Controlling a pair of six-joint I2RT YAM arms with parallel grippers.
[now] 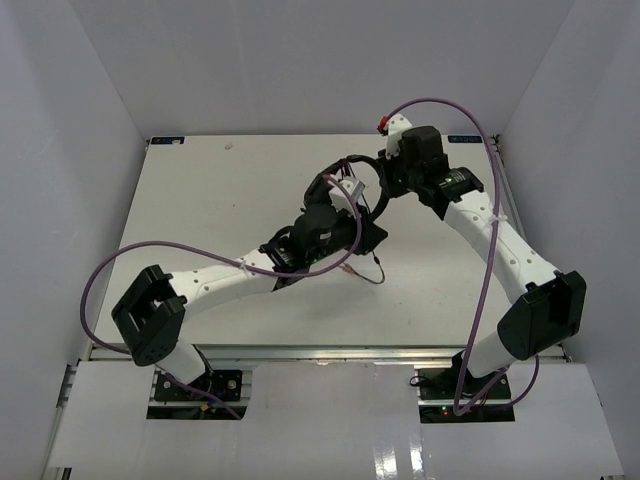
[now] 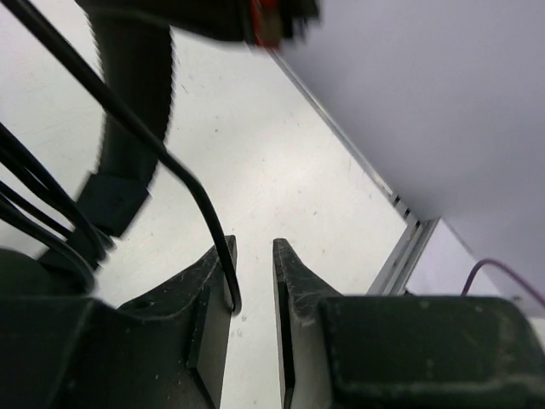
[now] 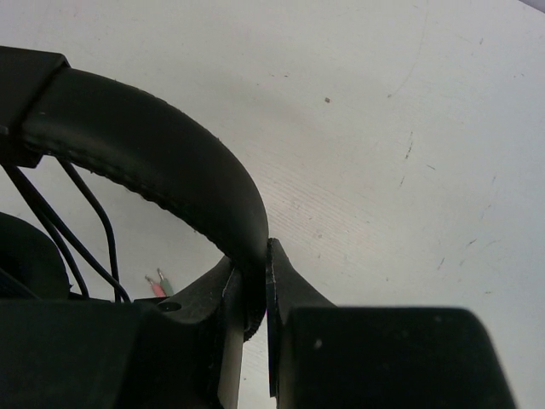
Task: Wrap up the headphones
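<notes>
The black headphones point(image 1: 352, 170) are held up over the middle of the table, between the two grippers. My right gripper point(image 1: 392, 185) is shut on the padded headband point(image 3: 153, 145), which runs down between its fingers. Its jaws show in the right wrist view point(image 3: 252, 253). My left gripper point(image 1: 343, 203) is by the earcup; its jaws point(image 2: 254, 247) stand a little apart. A bend of the thin dark cable point(image 2: 170, 162) hangs in that gap against the left finger point(image 2: 213, 281). Several cable strands point(image 2: 34, 200) run beside the headband arm point(image 2: 132, 111). The reddish plugs point(image 1: 373, 277) lie on the table and show in the right wrist view point(image 3: 157, 284).
Purple robot cables point(image 1: 100, 275) loop beside each arm point(image 1: 487, 250). White walls close in the table point(image 1: 200, 200) on three sides. The table's metal edge rail point(image 2: 409, 247) runs to the right of the left gripper. A blurred red part point(image 2: 266, 21) is at the top of the left wrist view.
</notes>
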